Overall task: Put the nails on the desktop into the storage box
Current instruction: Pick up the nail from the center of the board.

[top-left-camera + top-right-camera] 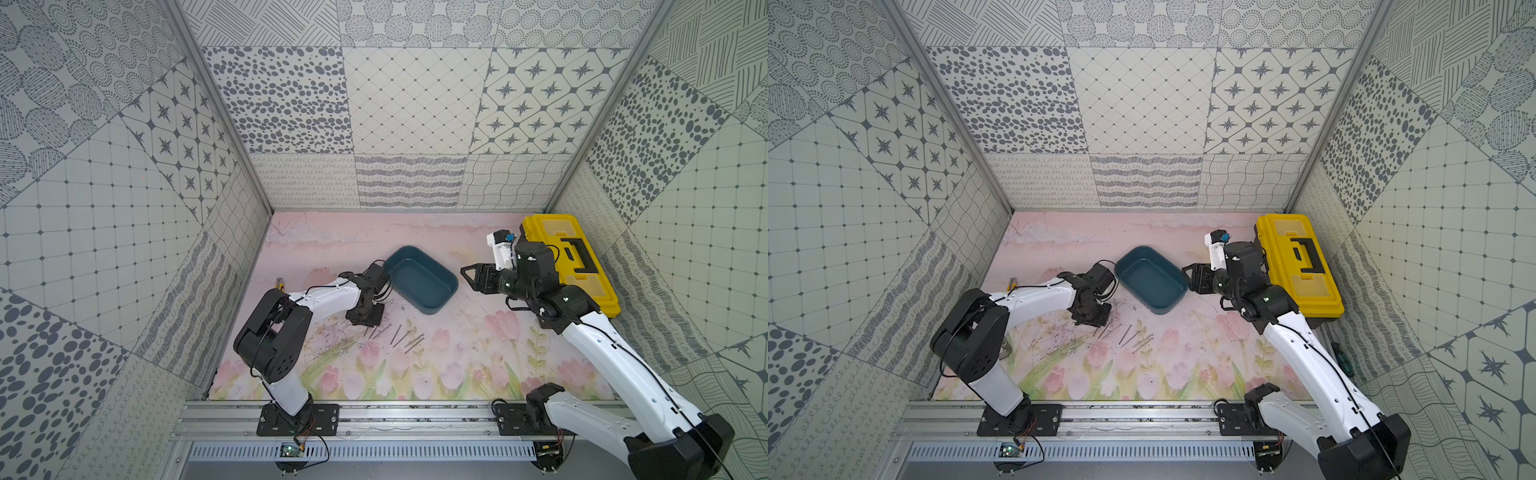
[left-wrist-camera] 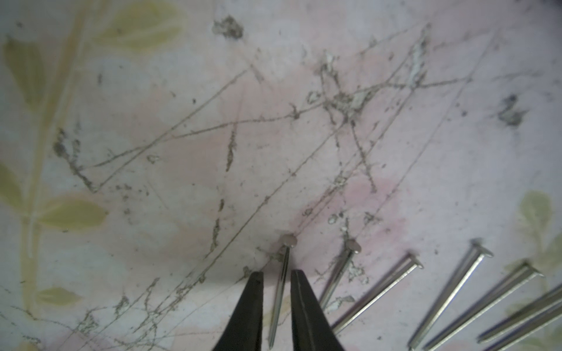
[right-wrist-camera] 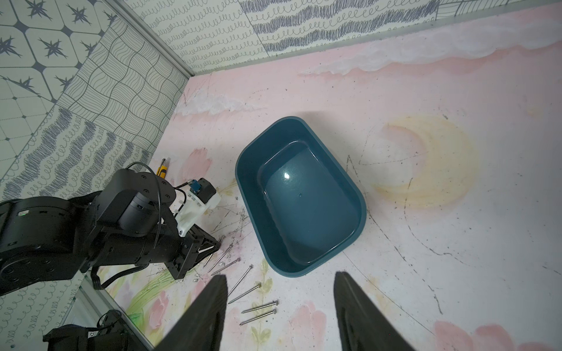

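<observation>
Near the storage box (image 1: 419, 277), the left pincer (image 2: 276, 273) straddled a nail (image 2: 280, 288); narrowly open, it gripped nothing. Beside that box the right pincer (image 3: 280, 276) gaped empty.

Bare desktop (image 1: 457, 332) between storage box (image 1: 432, 309) and nails (image 1: 395, 336)

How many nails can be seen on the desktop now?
7. All lie on the desktop, none in the storage box. One nail lies between the jaws of the left gripper; six other nails lie in a row beside it. The left arm may hide more.
</observation>
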`<state>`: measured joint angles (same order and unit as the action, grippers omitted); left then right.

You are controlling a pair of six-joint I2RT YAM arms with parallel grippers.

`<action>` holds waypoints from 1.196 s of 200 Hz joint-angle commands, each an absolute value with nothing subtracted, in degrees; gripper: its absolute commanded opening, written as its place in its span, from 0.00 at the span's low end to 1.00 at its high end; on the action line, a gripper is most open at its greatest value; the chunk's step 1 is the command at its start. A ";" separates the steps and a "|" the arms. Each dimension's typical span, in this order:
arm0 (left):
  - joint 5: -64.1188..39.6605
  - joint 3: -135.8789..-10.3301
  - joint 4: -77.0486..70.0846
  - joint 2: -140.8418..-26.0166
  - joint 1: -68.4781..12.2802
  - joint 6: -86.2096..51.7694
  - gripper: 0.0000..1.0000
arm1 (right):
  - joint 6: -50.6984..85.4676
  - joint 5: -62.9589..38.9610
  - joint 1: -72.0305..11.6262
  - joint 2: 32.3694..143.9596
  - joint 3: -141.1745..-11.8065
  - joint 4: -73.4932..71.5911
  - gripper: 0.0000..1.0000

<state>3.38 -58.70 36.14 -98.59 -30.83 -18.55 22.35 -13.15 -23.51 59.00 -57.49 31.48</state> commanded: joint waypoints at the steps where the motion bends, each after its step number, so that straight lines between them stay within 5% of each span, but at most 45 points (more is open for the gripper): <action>1: 3.58 -58.47 34.74 -99.55 -31.34 -19.31 0.21 | 22.59 -13.89 -23.77 57.64 -57.74 29.62 0.61; 55: 1.94 -58.39 34.67 -101.84 -31.77 -19.66 0.20 | 22.42 -13.49 -23.75 57.18 -57.74 29.69 0.61; 133: 0.53 -57.96 35.20 -103.17 -32.08 -21.07 0.00 | 21.53 -12.65 -23.77 56.25 -57.96 29.71 0.61; 239: 4.84 -63.46 44.67 -98.07 -32.88 -22.07 0.00 | 21.60 -12.54 -23.75 56.35 -57.37 29.71 0.61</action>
<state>5.30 -61.04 38.85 -100.07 -32.32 -21.47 22.09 -13.02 -23.53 57.10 -57.49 31.48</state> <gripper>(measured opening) 0.063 0.614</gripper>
